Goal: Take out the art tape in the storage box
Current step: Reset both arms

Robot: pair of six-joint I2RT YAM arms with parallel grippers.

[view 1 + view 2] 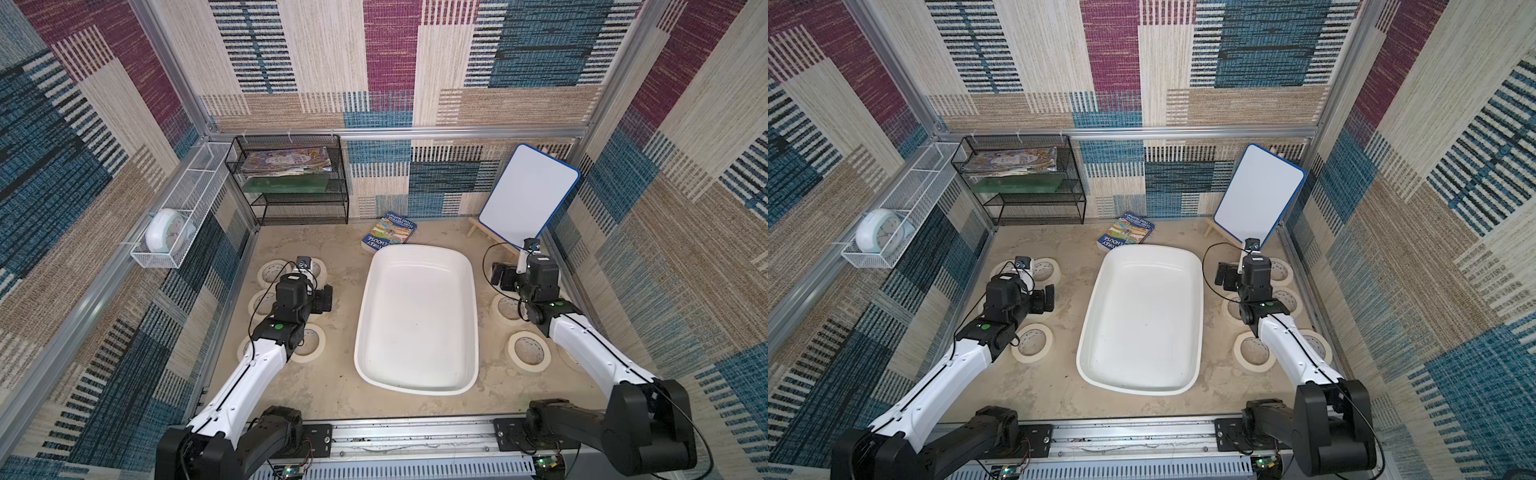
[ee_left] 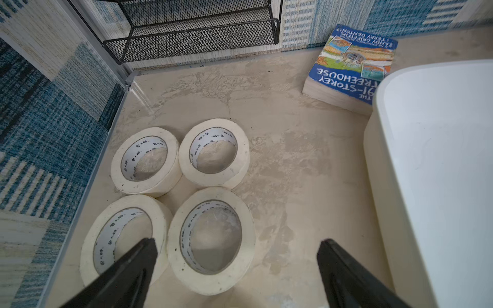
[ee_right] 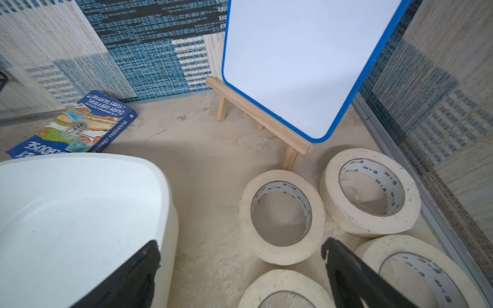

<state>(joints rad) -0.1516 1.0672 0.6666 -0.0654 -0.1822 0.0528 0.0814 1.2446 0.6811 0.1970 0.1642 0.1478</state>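
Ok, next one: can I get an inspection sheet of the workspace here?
Surface: beige tabletop, stained.
Job's things: storage box empty; art tape rolls lie flat on the tabletop both sides of it.
Clutter: book behind the box, whiteboard on easel, mesh rack, wire basket holding a clock.
Grippers: left gripper and right gripper open, empty.
Cables: black cable loops beside each wrist.
Surroundings: patterned woven walls, aluminium frame.

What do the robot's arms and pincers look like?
The left arm and right arm match: white shells, bulky black joints, a green dot near the wrist, thin black cables looping alongside. The left gripper and right gripper are matte black, blocky with blunt tips.
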